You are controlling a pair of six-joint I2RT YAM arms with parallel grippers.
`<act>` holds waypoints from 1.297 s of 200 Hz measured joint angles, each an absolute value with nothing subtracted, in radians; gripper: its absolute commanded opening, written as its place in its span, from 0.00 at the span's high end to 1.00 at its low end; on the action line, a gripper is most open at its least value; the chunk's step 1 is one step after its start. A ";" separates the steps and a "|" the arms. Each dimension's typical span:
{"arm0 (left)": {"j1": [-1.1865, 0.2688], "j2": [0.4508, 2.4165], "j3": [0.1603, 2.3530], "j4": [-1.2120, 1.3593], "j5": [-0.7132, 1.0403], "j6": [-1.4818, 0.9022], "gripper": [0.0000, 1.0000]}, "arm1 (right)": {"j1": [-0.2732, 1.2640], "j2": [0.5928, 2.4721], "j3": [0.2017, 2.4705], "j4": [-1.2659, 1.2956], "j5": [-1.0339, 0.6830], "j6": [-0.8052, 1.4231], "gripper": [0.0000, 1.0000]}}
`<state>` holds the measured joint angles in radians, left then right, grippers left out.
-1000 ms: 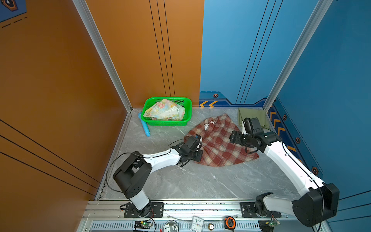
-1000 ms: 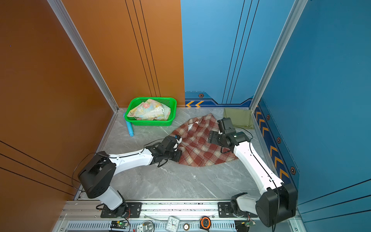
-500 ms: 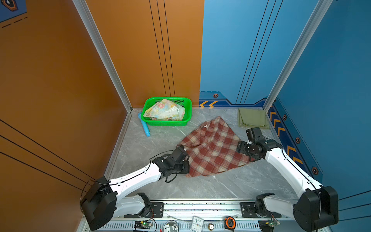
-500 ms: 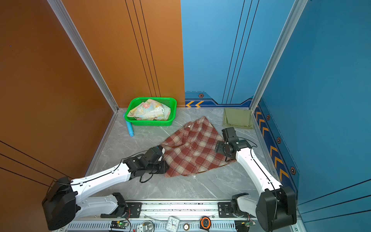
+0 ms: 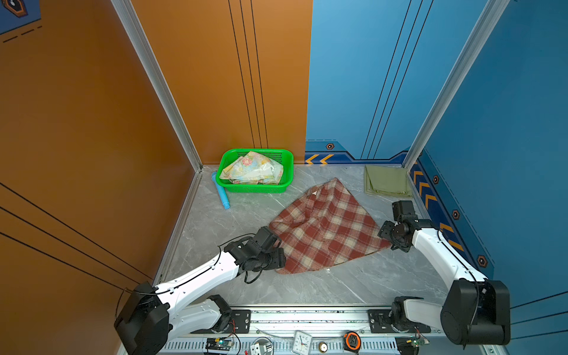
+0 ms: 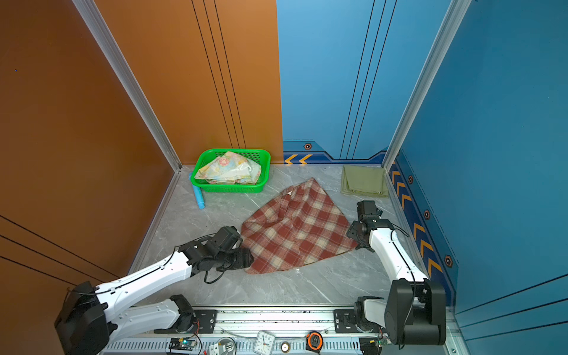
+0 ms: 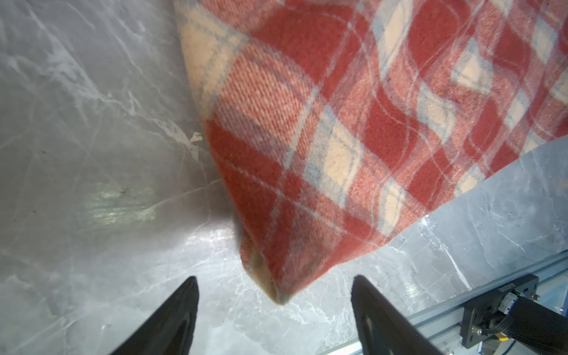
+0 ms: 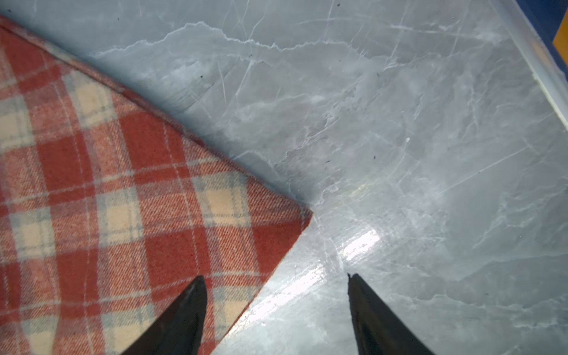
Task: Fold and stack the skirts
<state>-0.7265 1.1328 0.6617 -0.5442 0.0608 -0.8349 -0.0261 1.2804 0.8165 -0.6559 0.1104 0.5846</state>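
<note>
As the plaid skirt [image 5: 325,227] lies spread on the worktop [image 5: 338,285], likely laid flat for folding, left pincer [image 7: 274,278] and right pincer [image 8: 275,275] stand wide and empty at its two near corners. Olive skirt [image 5: 385,184] sits folded at the back; floral skirt [image 5: 252,169] waits crumpled in the basket [image 5: 285,159].

Plaid skirt [image 5: 325,227] spread flat; olive skirt [image 5: 385,183] folded; floral skirt [image 5: 253,168] crumpled.
</note>
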 measured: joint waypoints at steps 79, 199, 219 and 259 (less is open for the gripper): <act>-0.732 1.273 0.655 -0.477 0.060 -0.816 0.20 | -0.078 1.377 0.781 -0.521 0.123 0.573 0.36; -0.750 1.230 0.875 -0.492 0.078 -0.770 1.00 | -0.002 1.262 0.876 -0.529 0.121 0.555 1.00; -0.737 1.154 1.006 -0.553 0.078 -0.752 1.00 | 0.033 1.119 1.022 -0.600 0.167 0.554 1.00; -0.671 1.068 1.240 -0.658 0.083 -0.715 1.00 | 0.049 1.007 1.364 -0.728 0.234 0.534 1.00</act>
<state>-0.6712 1.0683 1.2404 -0.6582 0.0826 -0.7151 0.0490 1.0073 1.3643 -0.7284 0.2340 0.5343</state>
